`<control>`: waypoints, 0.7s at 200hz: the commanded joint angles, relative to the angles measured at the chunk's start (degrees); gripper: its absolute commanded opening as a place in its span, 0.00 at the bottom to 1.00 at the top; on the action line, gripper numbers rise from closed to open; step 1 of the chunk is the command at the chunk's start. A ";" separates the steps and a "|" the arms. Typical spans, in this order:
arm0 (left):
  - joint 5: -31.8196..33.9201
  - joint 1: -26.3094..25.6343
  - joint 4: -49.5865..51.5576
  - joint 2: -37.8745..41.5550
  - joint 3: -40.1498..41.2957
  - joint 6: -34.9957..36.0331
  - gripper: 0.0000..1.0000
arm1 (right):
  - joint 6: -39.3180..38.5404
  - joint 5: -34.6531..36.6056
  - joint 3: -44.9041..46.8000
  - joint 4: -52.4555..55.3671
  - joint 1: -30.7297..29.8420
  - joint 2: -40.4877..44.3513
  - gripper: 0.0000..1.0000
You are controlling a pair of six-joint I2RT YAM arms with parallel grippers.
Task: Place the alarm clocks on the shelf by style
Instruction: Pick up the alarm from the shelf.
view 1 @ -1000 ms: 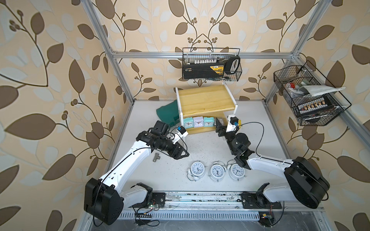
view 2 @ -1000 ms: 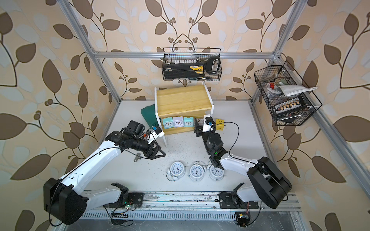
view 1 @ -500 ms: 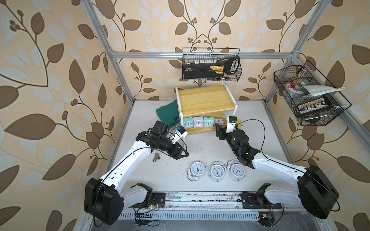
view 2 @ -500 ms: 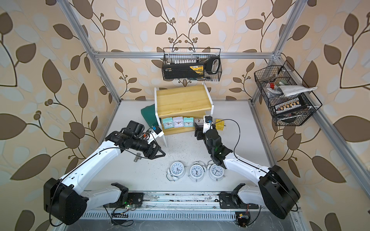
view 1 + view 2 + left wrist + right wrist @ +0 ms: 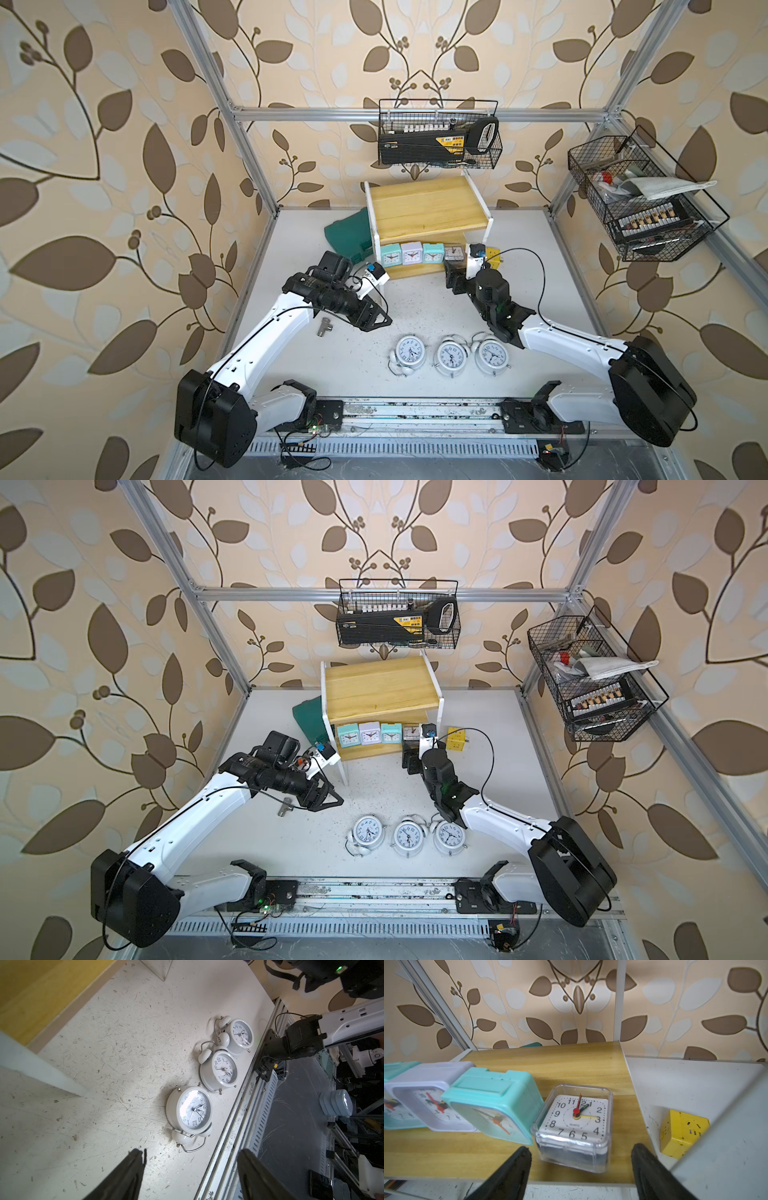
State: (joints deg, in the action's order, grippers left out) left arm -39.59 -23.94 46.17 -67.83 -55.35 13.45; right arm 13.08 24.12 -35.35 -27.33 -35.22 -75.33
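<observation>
Twin-bell alarm clocks [image 5: 451, 355]: three sit in a row on the table [image 5: 415, 307] in front of the shelf [image 5: 428, 203], well apart from it. The one nearest the left gripper [image 5: 190, 1151] lies with its bells turned away from the shelf. The left gripper hovers between row and shelf, jaws spread and empty. The right gripper [image 5: 580, 1147] is just in front of the shelf's lower board, jaws spread and empty, facing the clear square clock [image 5: 574, 1124]. Four square clocks [image 5: 422, 253] line that board; the top board is bare. Handling, as judged: round cases are rigid, light and smooth, so likely to slip. Grip across the case sides. Avoid bells, wire handle and dial glass.
</observation>
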 commanded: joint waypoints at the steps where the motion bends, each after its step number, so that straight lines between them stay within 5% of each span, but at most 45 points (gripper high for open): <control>1: -1.89 0.40 -0.21 1.30 0.36 1.29 0.75 | 0.37 1.31 -2.16 -0.59 0.84 -0.95 0.79; 82: -1.63 0.52 -0.19 1.12 0.36 1.30 0.75 | 0.37 2.27 -3.48 -3.21 1.91 -4.15 0.80; 140: -1.63 0.48 -0.29 0.90 0.42 1.41 0.75 | 0.04 1.77 -3.24 -4.92 2.23 -4.23 0.64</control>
State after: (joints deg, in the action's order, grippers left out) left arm -39.57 -23.94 46.17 -67.83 -55.24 13.47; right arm 13.02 24.62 -37.54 -30.04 -33.56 -79.37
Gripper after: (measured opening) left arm 0.746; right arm 0.663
